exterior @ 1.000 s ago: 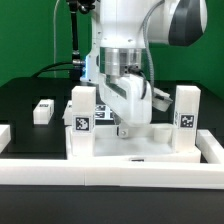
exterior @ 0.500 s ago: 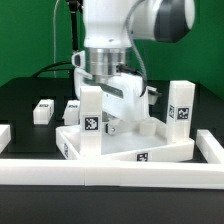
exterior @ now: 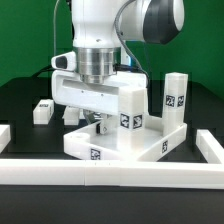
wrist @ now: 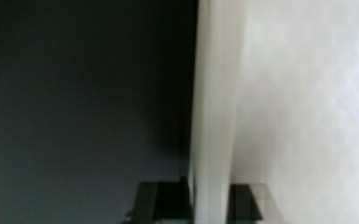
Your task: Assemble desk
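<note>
The desk top [exterior: 128, 146] lies skewed on the black table, a flat white slab with tags on its side. Two white square legs stand upright on it, one near the front [exterior: 130, 109] and one at the exterior view's right [exterior: 177, 96]. My gripper [exterior: 97, 123] reaches straight down onto the desk top to the exterior view's left of them and is shut on its thin raised edge. In the wrist view that white edge [wrist: 208, 110] runs up between my two dark fingertips, and my gripper [wrist: 202, 202] pinches it. A loose leg [exterior: 42, 110] lies on the table at the exterior view's left.
Low white border bars frame the work area: a long one along the front [exterior: 110, 176], with short ends at the left [exterior: 5, 134] and right [exterior: 211, 146]. A second small white part [exterior: 68, 113] lies beside the loose leg, half hidden behind the arm.
My wrist has turned and the desk top has swung round with it. The front leg moved from the exterior view's left toward the middle, and the right leg drifted back.
</note>
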`<state>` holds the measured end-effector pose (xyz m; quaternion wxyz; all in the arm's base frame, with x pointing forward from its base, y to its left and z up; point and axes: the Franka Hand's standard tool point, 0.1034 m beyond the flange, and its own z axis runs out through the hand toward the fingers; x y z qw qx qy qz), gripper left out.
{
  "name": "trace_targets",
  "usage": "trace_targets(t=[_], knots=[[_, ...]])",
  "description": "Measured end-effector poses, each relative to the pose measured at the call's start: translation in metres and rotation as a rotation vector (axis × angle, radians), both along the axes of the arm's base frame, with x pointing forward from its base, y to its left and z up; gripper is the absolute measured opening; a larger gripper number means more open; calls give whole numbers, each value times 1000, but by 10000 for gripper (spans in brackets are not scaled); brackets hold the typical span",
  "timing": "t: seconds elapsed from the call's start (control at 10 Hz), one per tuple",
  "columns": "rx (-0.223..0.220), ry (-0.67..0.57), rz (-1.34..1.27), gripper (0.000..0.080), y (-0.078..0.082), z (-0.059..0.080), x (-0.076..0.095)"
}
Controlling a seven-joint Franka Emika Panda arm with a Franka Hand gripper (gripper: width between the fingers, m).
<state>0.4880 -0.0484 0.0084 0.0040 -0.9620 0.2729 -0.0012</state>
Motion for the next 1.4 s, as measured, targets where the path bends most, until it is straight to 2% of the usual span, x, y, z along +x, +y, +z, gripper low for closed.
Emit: trace_targets(t=[0.1, 0.3, 0.4, 0.8, 1.0, 1.1, 1.4], knots=[[0, 7, 82, 63, 5, 3, 8], [-34, -6, 281, 59, 13, 8, 29], [-48, 0, 357, 59, 17, 8, 30], [-52, 9, 560, 57, 11, 8, 29], [-32, 29, 702, 57, 11, 18, 49], [-43, 29, 751, 57, 14, 20, 55], [-49, 42, 917, 57, 9, 19, 53]])
